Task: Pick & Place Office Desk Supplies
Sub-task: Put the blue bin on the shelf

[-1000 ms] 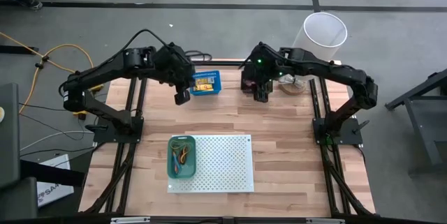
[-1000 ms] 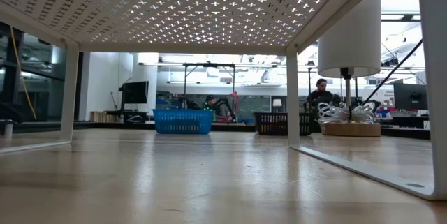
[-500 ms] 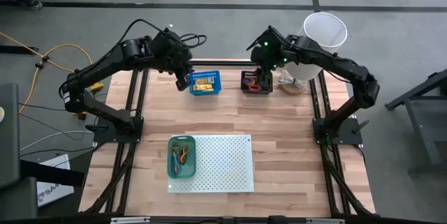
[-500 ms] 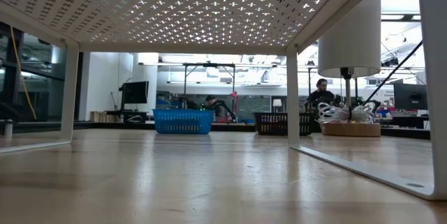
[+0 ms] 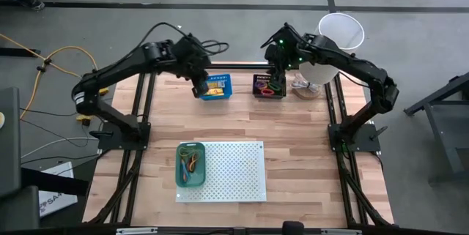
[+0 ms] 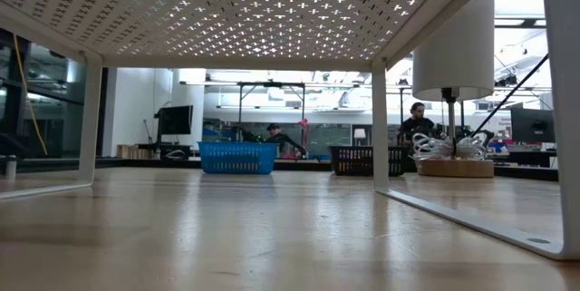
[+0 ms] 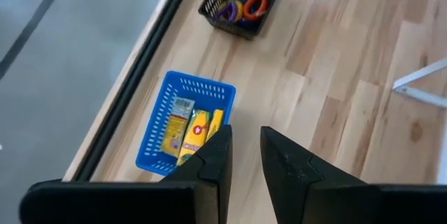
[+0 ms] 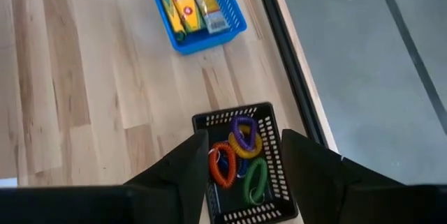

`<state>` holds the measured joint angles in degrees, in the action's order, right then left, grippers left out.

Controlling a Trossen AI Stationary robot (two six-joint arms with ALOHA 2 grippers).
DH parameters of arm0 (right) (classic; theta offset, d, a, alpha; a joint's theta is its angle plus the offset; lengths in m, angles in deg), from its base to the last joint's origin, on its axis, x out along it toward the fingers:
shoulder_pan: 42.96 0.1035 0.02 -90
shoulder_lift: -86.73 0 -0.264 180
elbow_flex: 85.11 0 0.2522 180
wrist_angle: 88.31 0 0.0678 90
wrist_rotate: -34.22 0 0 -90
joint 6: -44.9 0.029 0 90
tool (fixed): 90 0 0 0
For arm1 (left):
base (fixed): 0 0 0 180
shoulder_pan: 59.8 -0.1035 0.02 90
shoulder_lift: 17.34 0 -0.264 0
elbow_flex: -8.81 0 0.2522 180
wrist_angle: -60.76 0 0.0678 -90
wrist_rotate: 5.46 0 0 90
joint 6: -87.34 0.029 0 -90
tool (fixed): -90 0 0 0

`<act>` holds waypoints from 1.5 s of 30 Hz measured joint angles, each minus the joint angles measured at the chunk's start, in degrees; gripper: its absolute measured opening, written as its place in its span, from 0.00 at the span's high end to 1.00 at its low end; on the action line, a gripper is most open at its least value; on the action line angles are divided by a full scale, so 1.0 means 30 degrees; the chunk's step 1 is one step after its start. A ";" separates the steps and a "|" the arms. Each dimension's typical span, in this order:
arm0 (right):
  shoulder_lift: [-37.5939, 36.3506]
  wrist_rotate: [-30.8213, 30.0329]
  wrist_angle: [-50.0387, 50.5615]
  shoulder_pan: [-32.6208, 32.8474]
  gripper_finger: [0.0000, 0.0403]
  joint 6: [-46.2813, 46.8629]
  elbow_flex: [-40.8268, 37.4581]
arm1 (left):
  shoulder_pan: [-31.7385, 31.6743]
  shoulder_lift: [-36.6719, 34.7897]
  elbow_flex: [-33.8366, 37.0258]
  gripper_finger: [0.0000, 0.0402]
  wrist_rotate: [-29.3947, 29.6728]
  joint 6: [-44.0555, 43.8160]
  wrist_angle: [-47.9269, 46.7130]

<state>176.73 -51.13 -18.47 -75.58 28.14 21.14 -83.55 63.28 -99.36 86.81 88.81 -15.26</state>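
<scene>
Left gripper [image 7: 243, 155] above blue bin [image 7: 161, 129] of yellow packets [image 7: 195, 135], fingers nearly together, empty. Right gripper [image 8: 242, 158] over black bin [image 8: 270, 147] of coloured loops [image 8: 237, 155], spread wide, empty. Rubber bands [image 5: 192, 164] in green bin [image 5: 180, 176].

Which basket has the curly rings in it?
Look along the wooden table's far edge, where two small baskets sit. The black basket, under the right gripper, holds the coloured loops. Its blue basket neighbour holds yellow packets.

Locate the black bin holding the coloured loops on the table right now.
In the high view, the black bin sits at the table's far edge, right of the blue bin, directly below the right gripper.
</scene>
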 joint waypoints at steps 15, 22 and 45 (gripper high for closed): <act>0.0000 0.0082 -0.3175 0.0000 0.58 0.0000 0.0000 | -0.0005 0.3473 0.0007 0.83 0.1284 0.4589 -0.0290; 0.0000 0.0077 -0.4258 0.0000 0.58 0.0000 0.0000 | -0.0677 0.3540 0.0007 0.83 0.1274 0.4061 -0.0241; 0.0000 0.0077 -0.4664 0.0000 0.58 0.0000 0.0000 | -0.2604 0.5265 -0.0022 0.83 0.4599 -1.0556 -0.2801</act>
<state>176.73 -50.89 -32.46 -75.58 28.14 21.14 -91.36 79.07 -99.43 100.61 57.15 -23.67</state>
